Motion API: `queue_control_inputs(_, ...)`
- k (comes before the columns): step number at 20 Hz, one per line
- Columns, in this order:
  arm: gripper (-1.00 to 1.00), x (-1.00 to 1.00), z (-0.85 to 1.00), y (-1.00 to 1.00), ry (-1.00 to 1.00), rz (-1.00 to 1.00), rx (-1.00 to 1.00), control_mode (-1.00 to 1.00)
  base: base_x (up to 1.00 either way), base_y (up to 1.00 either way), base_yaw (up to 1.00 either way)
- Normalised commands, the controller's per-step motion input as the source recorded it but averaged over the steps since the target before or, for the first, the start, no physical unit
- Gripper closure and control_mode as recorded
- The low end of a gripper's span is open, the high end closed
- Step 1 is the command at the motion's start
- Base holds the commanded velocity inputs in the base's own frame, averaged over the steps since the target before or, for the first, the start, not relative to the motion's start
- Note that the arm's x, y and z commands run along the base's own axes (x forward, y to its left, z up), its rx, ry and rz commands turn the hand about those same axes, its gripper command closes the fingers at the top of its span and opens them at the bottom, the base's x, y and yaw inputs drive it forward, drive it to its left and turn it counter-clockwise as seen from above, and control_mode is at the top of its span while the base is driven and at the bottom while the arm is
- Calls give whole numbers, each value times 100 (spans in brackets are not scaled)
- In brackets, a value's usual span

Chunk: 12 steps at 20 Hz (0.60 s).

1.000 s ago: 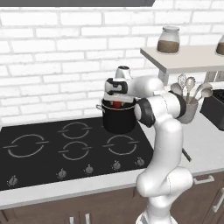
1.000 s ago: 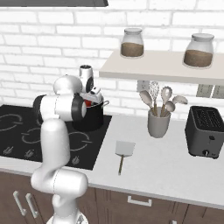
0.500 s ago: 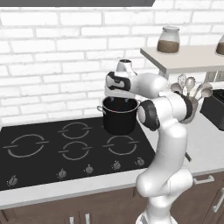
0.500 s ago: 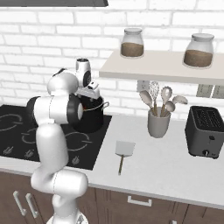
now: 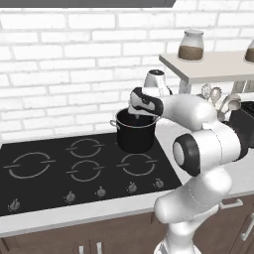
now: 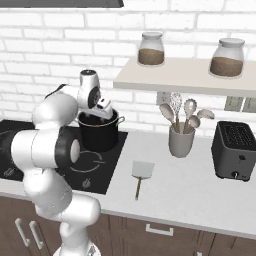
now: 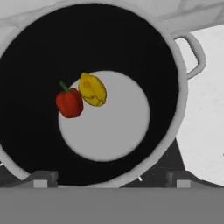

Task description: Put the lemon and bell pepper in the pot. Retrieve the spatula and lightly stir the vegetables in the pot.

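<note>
My claw (image 5: 136, 115) over pot (image 5: 135, 135) mouth, tips spread wide at hand-view corners (image 7: 43, 178), holding nothing, touching nothing. Pot on back right burner of hob (image 5: 49, 171). Spatula (image 6: 141, 175) flat on table (image 6: 200, 195), right of hob, untouched. Bell pepper (image 7: 69, 102) and lemon (image 7: 92, 89) on pot floor, touching. Versus half second ago: my arm swung lower and back; pot unmoved.
</note>
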Motion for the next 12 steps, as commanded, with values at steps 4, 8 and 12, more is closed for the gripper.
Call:
queue_control_inputs(4, -100, -100, -1, -60, -6, 0, 0, -100, 0, 0, 0)
queue_control_inputs(8, -100, -100, -32, -72, 0, 3, 0, -100, 0, 0, 0)
queue_control_inputs(12, -100, -100, -39, -81, 0, 0, 0, -100, 0, 0, 0)
